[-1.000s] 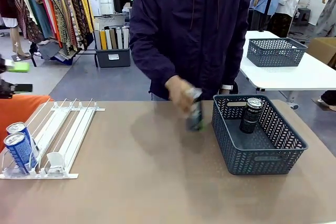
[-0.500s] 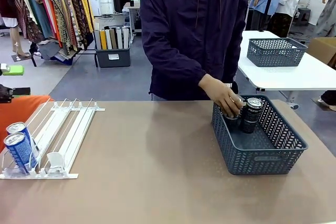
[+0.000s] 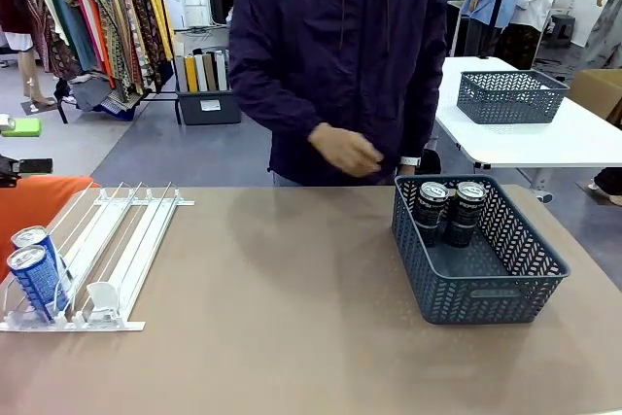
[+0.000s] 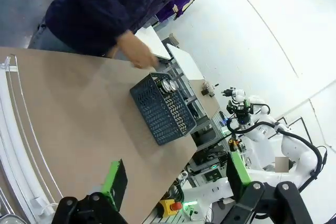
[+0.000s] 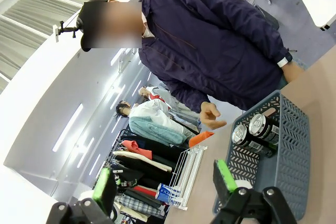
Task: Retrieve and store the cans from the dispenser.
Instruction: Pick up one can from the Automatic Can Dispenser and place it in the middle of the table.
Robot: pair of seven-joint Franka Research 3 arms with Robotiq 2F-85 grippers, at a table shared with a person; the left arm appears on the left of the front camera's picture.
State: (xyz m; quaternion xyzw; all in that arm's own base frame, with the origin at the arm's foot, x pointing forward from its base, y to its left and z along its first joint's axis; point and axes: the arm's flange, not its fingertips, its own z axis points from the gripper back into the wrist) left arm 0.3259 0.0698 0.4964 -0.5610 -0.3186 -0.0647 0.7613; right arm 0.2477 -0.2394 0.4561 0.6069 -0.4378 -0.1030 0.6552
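Mid-job, approx half done. 2 dark cans [image 3: 431, 209] stand upright side by side in the far corner of grey basket [image 3: 486, 291], desk [image 3: 282, 328] right side. 2 blue cans [image 3: 37, 279] sit at the low front end of dispenser [image 3: 126, 240], desk left. Person's hand [image 3: 345, 153] is empty, in the air by the far desk edge. Left fingers [image 4: 114, 181] are wide apart, nothing btwn; right fingers [image 5: 224, 176] likewise apart, holding nothing. Next, prob.: reach to dispenser, grip a blue can round its body, lift clear of dividers, carry to basket w/o knocking the dark pair.
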